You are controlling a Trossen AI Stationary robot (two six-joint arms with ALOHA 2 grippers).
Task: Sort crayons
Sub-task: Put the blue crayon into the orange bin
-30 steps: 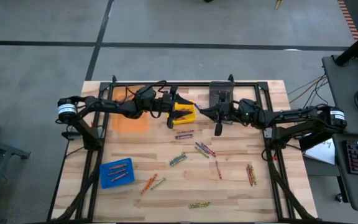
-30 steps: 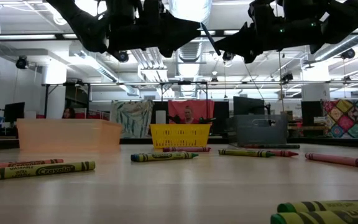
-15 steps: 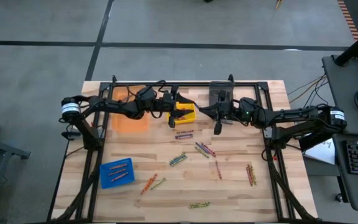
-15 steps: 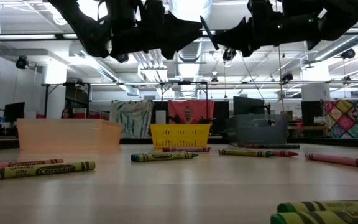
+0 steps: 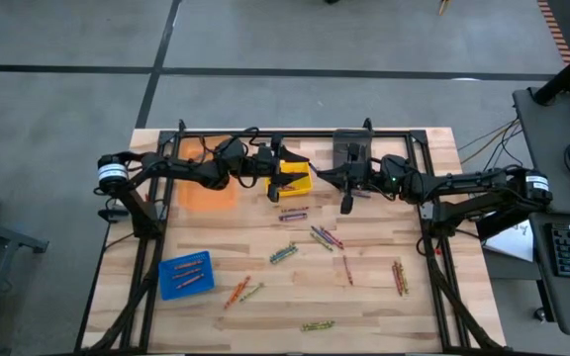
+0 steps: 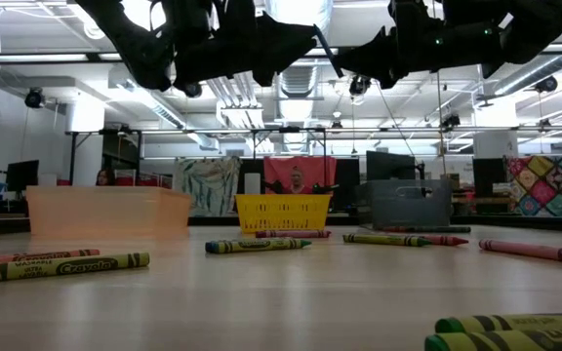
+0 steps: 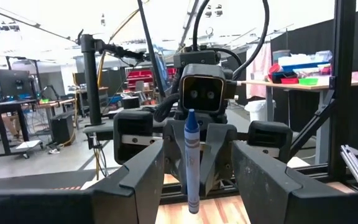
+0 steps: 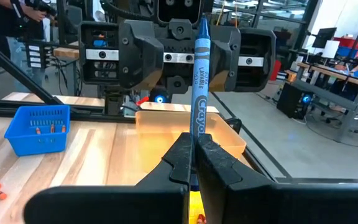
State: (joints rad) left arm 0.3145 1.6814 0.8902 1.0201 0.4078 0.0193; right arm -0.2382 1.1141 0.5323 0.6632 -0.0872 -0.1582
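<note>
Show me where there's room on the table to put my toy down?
Bare wood lies between the blue bin and orange bin, and along the table's right edge. The middle is crowded with crayons.

A pale wooden plank table (image 5: 374,307) carries scattered thin wax crayons (image 5: 326,238), plus orange (image 5: 210,195), yellow (image 5: 295,184), grey (image 5: 349,150) and blue plastic bins (image 5: 185,274).

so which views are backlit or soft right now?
Low view: both arms are black silhouettes against ceiling lights, nearest crayons soft. Left wrist view: sky-bright background washed out, blue crayon crisp. Right wrist view: evenly lit, right gripper shut on that crayon. High view: flat, even light.
</note>
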